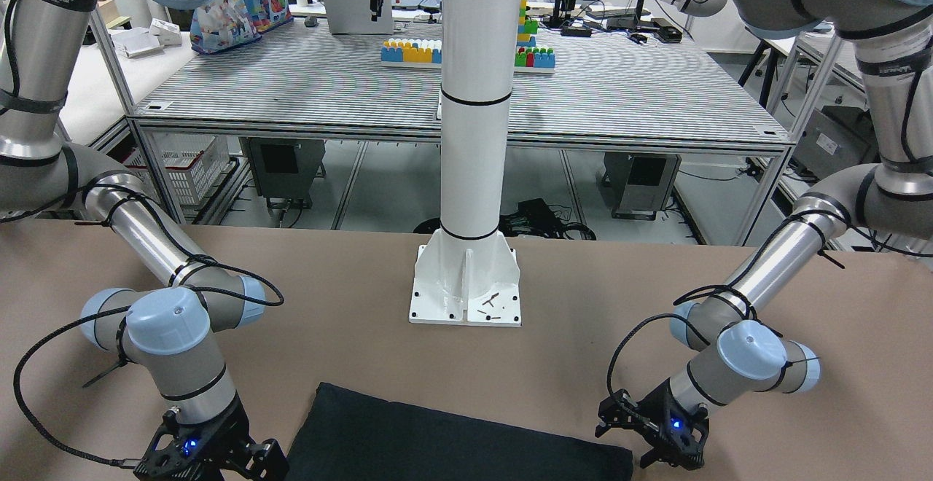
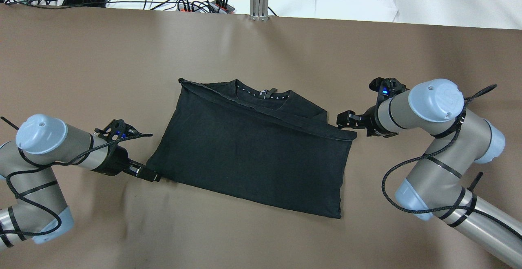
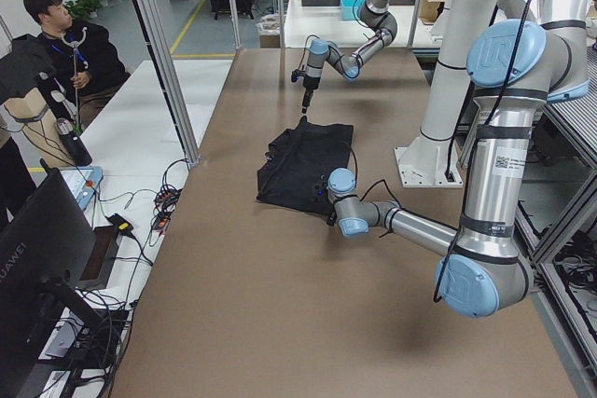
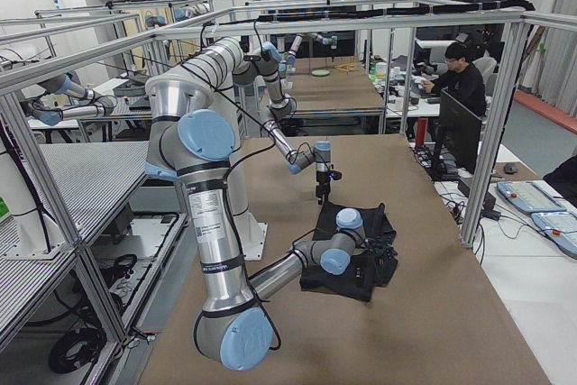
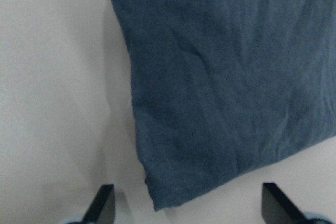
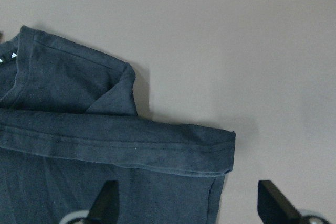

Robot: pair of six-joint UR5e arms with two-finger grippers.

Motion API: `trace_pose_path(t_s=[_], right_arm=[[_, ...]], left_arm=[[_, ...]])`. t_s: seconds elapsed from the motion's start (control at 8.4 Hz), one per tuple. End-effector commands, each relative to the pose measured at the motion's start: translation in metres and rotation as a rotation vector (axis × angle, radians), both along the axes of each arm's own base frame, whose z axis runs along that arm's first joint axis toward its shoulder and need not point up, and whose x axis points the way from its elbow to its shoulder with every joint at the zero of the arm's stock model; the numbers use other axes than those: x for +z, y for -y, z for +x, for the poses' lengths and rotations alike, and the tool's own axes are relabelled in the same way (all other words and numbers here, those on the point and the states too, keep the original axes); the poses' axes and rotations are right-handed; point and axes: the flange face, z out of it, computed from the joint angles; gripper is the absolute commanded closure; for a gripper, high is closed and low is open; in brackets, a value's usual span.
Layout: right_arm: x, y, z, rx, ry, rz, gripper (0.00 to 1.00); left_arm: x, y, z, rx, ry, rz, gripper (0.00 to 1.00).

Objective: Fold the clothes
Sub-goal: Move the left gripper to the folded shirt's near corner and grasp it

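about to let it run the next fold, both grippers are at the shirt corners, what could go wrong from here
1. The right gripper, open, faces a stacked corner of the black shirt; closing may catch only the top layer, undoing the fold.
2. The left gripper, also open, has only the shirt's tip between its fingers, so the grip could slip.

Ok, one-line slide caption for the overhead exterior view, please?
Folded black garment on the brown table, open left gripper at its left corner, open right gripper at its right corner.
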Motion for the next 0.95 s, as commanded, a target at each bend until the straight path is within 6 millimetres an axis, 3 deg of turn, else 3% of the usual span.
trace_pose_path(t_s=[0.0, 0.24, 0.36, 0.48, 0.6, 0.83], right_arm=[[0.001, -0.004, -0.007, -0.001, -0.008, 0.008, 0.07], [0.002, -0.006, -0.01, -0.003, -0.012, 0.009, 0.07], [0.001, -0.006, -0.01, -0.003, -0.01, 0.01, 0.07], [0.001, -0.006, -0.01, -0.003, -0.01, 0.01, 0.07], [0.001, -0.006, -0.01, -0.003, -0.01, 0.01, 0.07], [0.001, -0.006, -0.01, -0.002, -0.01, 0.009, 0.07]], left_arm=[[-0.007, 0.007, 0.007, -0.003, -0.003, 0.0, 0.15], [-0.009, 0.013, 0.014, -0.007, -0.003, -0.009, 0.41], [-0.008, 0.014, 0.012, -0.01, -0.003, -0.01, 0.64], [-0.009, 0.014, 0.012, -0.009, -0.004, -0.011, 0.94], [-0.008, 0.017, 0.008, -0.017, -0.005, -0.013, 1.0], [-0.008, 0.035, -0.015, -0.051, -0.01, -0.018, 1.0]])
